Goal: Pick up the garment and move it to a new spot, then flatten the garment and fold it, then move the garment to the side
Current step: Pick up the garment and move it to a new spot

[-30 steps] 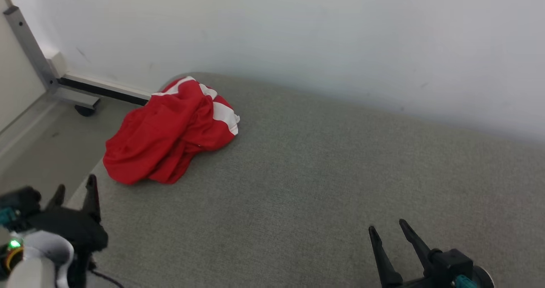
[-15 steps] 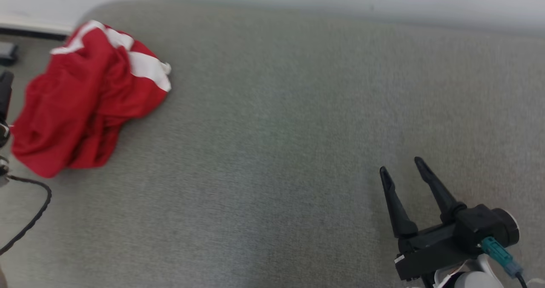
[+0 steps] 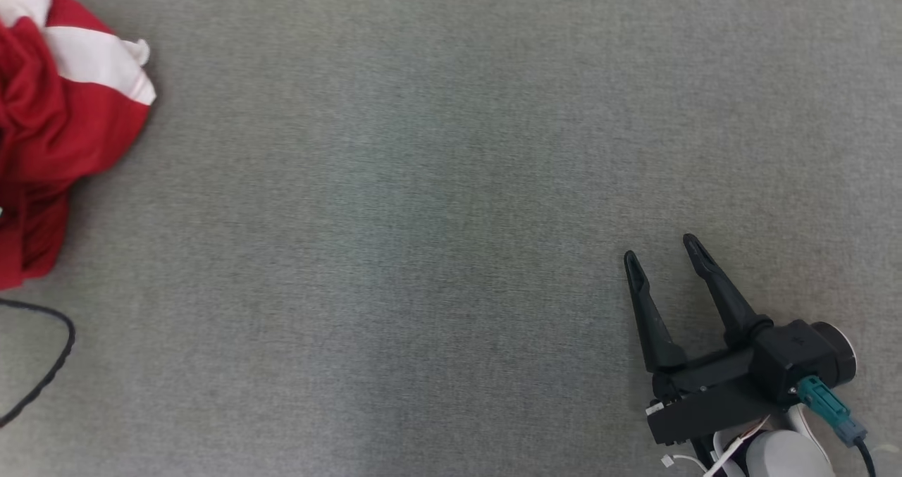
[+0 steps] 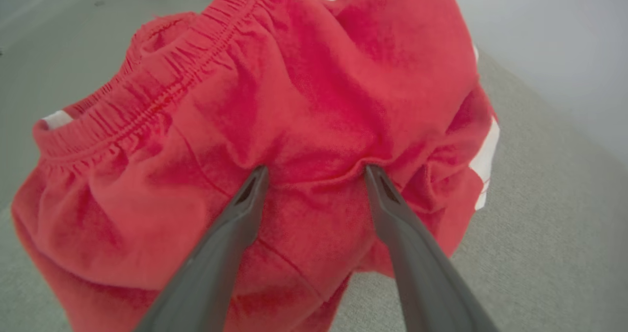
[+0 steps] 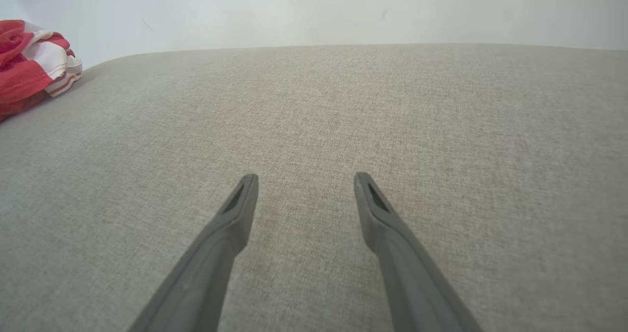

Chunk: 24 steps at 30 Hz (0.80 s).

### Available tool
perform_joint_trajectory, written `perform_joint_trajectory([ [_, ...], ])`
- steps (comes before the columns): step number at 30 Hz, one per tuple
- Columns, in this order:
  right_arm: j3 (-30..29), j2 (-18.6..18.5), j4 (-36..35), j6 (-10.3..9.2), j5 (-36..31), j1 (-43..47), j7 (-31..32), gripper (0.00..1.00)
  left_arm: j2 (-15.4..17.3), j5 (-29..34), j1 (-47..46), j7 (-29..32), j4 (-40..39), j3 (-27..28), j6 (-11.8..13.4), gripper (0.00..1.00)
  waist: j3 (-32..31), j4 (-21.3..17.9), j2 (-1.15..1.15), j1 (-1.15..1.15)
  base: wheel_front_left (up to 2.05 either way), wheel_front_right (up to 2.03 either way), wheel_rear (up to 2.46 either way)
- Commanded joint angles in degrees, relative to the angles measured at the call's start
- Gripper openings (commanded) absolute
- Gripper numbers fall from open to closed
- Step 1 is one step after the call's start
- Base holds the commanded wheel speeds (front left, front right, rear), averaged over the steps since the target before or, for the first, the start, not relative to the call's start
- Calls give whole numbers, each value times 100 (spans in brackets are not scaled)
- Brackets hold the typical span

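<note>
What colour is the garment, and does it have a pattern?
The garment is red with white stripes at its edges; the left wrist view shows it best.

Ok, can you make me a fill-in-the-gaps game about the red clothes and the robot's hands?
The garment is ____ with white stripes.
The left gripper is right at the garment with its jaws ____.
The right gripper holds ____.
In the head view, the garment lies at the ____ edge.

Missing words: red; open; nothing; left.

black right gripper (image 3: 660,247), tapered fingers (image 3: 721,294), teal connector (image 3: 821,397), pale wrist (image 3: 775,457), perhaps white wires (image 3: 680,461)
</note>
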Motion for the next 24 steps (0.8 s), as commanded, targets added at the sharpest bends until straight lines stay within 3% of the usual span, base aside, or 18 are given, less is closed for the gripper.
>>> perform_joint_trajectory([
  [1, 29, 14, 6, -12, 30, -68, -29, 100, 81, 144, 135, -38, -32, -27, 75, 100, 162, -190, -2, -1, 0, 0, 0],
  [5, 69, 7, 34, -12, 86, -97, -56, 100, 196, 454, 211, -235, 124, -97, 297, 100, 155, -294, -2, -1, 0, 0, 0],
  [6, 73, 7, 35, -12, 108, -102, -62, 100, 225, 523, 221, -298, 174, -83, 363, 93, 144, -328, -2, -1, 0, 0, 0],
  [7, 69, 3, 39, -12, 120, -105, -68, 100, 247, 567, 228, -331, 222, -95, 395, 38, 136, -351, -2, -1, 0, 0, 0],
  [8, 56, -4, 41, -12, 136, -106, -66, 100, 259, 593, 236, -377, 261, -99, 404, 29, 126, -372, -2, -1, 0, 0, 0],
  [9, 43, -6, 46, -12, 142, -100, -75, 100, 266, 613, 230, -416, 288, -100, 407, 0, 121, -386, -2, -1, 0, 0, 0],
  [16, 4, 55, 153, -12, 163, -100, -140, 100, 269, 630, 83, -857, 389, -108, 311, 0, -41, -365, -2, -1, 0, 0, 0],
  [24, 64, 223, 462, -12, 249, -94, -318, 100, 558, 675, -107, -939, 125, -143, 133, 0, -594, -203, -2, -1, 0, 0, 0],
])
